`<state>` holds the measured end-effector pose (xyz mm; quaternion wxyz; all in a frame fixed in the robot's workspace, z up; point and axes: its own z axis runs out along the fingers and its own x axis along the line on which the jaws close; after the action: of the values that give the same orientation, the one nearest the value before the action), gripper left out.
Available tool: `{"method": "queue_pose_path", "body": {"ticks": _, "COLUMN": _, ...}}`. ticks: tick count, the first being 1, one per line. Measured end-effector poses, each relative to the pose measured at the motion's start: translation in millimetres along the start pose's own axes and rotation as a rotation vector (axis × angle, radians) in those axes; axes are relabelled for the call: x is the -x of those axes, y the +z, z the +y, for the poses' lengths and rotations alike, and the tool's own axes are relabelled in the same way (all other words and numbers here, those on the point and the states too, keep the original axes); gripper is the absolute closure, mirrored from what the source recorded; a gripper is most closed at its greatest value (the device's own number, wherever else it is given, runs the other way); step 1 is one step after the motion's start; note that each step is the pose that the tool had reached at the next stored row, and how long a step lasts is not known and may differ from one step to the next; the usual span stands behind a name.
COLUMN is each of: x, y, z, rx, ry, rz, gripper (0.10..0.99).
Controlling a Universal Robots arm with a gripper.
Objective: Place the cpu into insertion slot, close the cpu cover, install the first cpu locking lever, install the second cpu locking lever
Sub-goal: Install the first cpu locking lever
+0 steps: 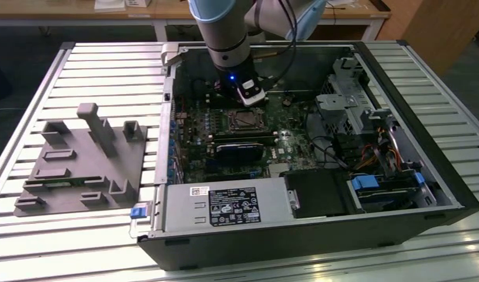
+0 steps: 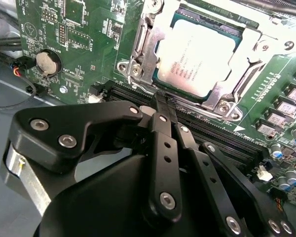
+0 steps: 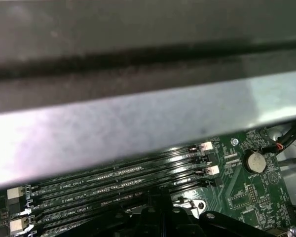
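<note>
Gripper: black linkage fingers point(image 2: 164, 101) drawn together, holding nothing, just beside the socket.
Cpu: silvery-grey square chip point(image 2: 200, 57) seated in the silver-rimmed insertion slot point(image 2: 138, 64).
Cover: silvery metal frame point(image 2: 227, 96) down around the chip.

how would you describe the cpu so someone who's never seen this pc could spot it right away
Start at the open computer case and find the green motherboard inside. The cpu is the flat pale silvery square in the socket, framed by the cpu cover. Unlike the long black memory slots beside it, it is square and metallic.
</note>
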<state>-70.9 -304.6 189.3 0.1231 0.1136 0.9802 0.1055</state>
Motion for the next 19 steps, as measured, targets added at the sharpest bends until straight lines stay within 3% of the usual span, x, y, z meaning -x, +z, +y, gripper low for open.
{"method": "queue_pose_path", "body": {"ticks": 5, "x": -0.1, "y": 0.3, "z": 0.0, "rx": 0.008, "ry": 0.002, "rz": 0.0014, "gripper": 0.980}}
{"method": "queue_pose_path", "body": {"ticks": 11, "x": 0.2, "y": -0.7, "z": 0.2, "rx": 0.008, "ry": 0.003, "rz": 0.0013, "gripper": 0.980}}
{"method": "queue_pose_path", "body": {"ticks": 19, "x": 2.8, "y": -12.2, "z": 3.0, "rx": 0.008, "ry": 0.003, "rz": 0.0014, "gripper": 0.980}}
